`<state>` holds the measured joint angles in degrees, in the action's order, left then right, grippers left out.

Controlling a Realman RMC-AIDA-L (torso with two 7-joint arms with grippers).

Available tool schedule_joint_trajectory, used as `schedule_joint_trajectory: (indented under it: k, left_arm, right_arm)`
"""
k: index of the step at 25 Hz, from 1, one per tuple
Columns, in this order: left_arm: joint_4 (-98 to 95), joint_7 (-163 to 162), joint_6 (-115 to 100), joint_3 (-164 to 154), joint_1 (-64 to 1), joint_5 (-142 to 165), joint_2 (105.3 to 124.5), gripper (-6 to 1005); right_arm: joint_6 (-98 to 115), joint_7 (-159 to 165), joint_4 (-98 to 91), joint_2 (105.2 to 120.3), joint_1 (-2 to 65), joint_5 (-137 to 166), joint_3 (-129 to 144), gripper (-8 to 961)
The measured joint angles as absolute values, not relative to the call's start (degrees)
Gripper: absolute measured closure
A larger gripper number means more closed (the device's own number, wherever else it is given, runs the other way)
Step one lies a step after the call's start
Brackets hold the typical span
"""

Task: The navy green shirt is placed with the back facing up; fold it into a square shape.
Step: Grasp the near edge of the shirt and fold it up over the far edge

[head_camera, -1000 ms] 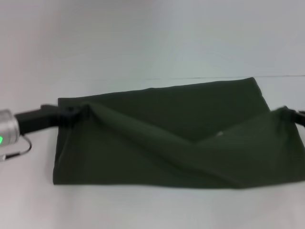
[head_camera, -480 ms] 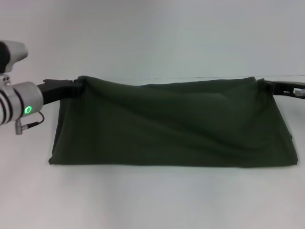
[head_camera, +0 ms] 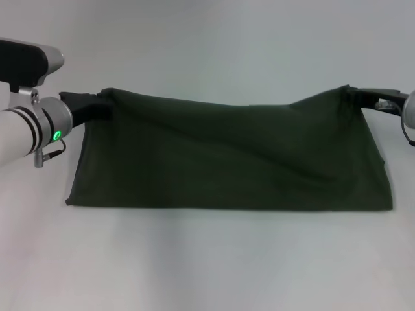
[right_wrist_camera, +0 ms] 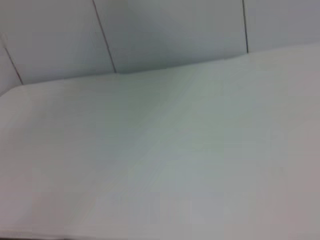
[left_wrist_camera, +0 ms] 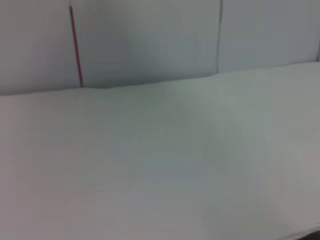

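Navy green shirt between left claw, right claw

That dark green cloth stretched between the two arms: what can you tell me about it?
The navy green shirt is plain dark olive soft fabric, with no print showing. It lies already folded into a wide band on the white table, its near edge straight. The left gripper and right gripper pinch its far corners and lift them, so the top edge sags between.

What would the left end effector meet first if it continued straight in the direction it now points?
The left end effector points across toward the robot's right, shut on a far corner of the dark olive-green fabric shirt. Going straight on, it would first push into that lifted cloth, though depth is unclear.
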<state>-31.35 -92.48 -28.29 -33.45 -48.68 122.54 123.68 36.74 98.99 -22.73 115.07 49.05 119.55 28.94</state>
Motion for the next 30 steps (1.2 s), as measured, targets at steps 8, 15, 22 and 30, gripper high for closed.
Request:
schedule_joint_trajectory:
  k: [8, 15, 22, 30]
  left_arm:
    - [-30.5, -92.2, -25.4, -33.7, -48.3, 119.7, 122.78, 962]
    - [-30.1, -92.1, -24.4, -33.8, -48.8, 119.6, 122.88, 962]
    - [-30.3, -92.1, -24.3, -33.8, -49.6, 119.6, 122.69, 962]
    - [-30.2, -92.1, -23.7, -33.8, -50.2, 118.9, 122.59, 965]
  right_arm:
    - [33.0, 98.3, -22.5, 115.16, 49.6, 117.2, 29.0, 912]
    - [32.4, 97.5, -22.2, 115.16, 49.9, 116.7, 29.0, 907]
    - [32.4, 96.7, -22.2, 114.74, 49.9, 115.5, 29.0, 899]
    - [32.3, 96.5, -22.2, 114.49, 50.3, 115.4, 29.0, 890]
